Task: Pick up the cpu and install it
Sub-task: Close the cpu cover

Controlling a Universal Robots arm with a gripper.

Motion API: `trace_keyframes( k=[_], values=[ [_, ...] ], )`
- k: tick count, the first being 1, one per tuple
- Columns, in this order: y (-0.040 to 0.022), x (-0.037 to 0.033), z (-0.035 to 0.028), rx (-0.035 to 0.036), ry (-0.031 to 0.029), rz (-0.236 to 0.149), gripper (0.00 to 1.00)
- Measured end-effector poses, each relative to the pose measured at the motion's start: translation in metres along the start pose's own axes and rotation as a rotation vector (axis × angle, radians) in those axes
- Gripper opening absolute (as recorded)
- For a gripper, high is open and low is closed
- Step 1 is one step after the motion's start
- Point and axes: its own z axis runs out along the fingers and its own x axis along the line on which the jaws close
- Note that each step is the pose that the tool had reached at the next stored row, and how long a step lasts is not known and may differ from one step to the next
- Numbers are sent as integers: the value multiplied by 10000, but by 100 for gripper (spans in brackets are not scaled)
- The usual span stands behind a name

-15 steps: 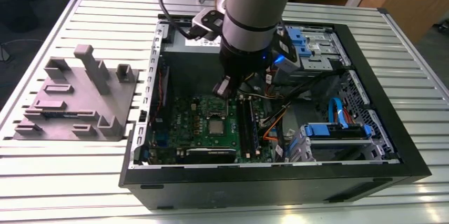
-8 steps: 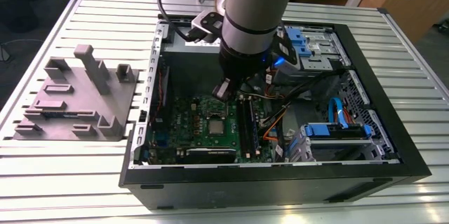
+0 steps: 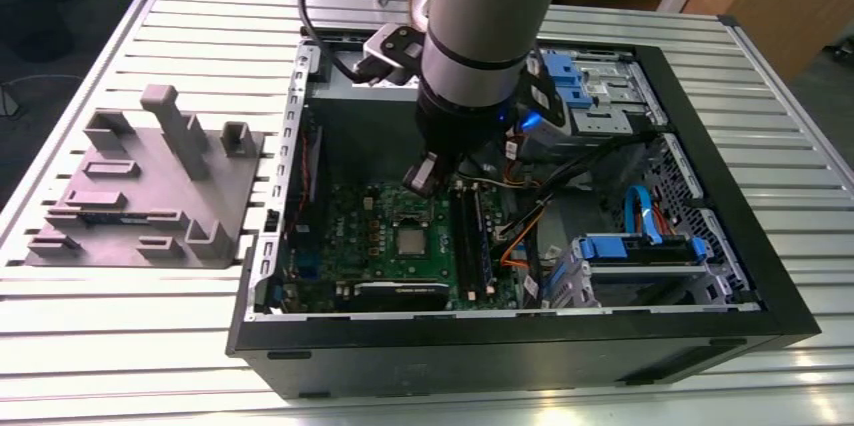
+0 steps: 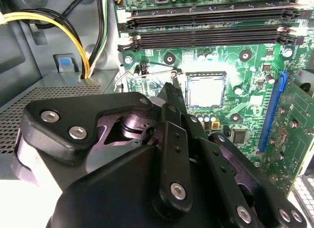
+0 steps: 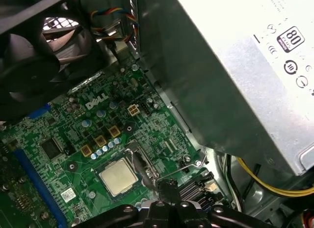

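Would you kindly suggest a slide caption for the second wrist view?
End effector poised near the chip, which lies in its socket on the green board.

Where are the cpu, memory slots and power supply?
cpu (image 4: 206, 90): second wrist view, centre of its metal top.
memory slots (image 4: 211, 40): second wrist view, middle of one black slot.
power supply (image 5: 216, 75): first wrist view, its grey side.
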Motion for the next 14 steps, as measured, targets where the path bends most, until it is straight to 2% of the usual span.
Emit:
trace_keyframes(
  k=[8, 14],
  values=[
    [-15, 29, 7, 15, 22, -1, 10],
    [-22, 42, 10, 46, 68, -1, 10]
  ],
)
